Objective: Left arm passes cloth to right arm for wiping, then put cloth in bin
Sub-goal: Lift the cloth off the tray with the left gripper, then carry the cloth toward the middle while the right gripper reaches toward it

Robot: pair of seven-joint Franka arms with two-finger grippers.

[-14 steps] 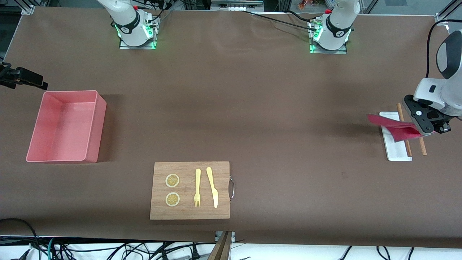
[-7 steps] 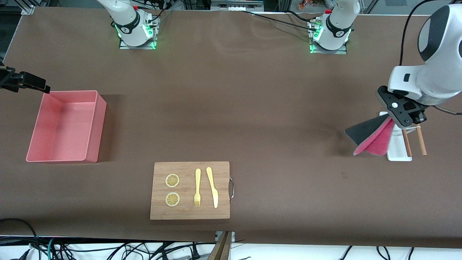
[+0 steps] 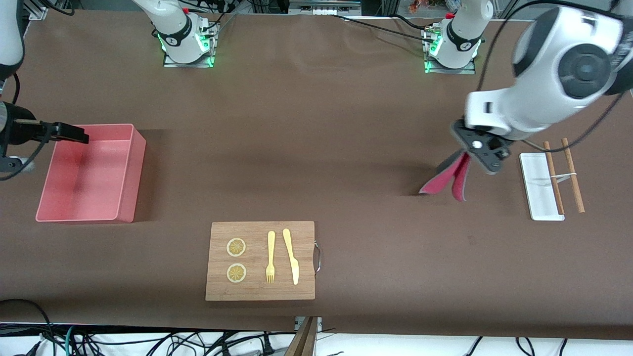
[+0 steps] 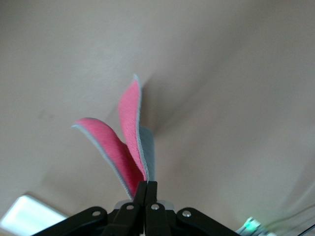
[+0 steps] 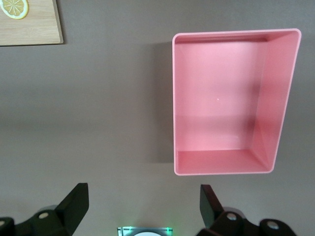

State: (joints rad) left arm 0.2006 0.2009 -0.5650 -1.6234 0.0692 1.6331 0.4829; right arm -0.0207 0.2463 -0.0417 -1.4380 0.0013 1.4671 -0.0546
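My left gripper (image 3: 468,157) is up in the air over bare table beside the white board (image 3: 540,188). It is shut on the cloth (image 3: 447,181), which hangs folded from the fingertips with its pink face showing and a dark grey edge. In the left wrist view the cloth (image 4: 129,129) is pinched at one corner by the left gripper (image 4: 146,185). The salmon-pink bin (image 3: 89,173) stands empty at the right arm's end of the table. My right gripper (image 3: 73,134) hovers open by the bin's corner. In the right wrist view the right gripper (image 5: 143,197) holds nothing, and the bin (image 5: 221,93) lies below it.
A wooden board (image 3: 260,287) near the front edge carries two lemon slices (image 3: 236,247), a yellow fork (image 3: 270,257) and a knife (image 3: 292,257). Two wooden legs are joined to the white board. A corner of the board (image 5: 29,29) shows in the right wrist view.
The left gripper has lifted the cloth off the white board and carried it toward the table's middle. The right gripper has drifted inward over the bin's corner.
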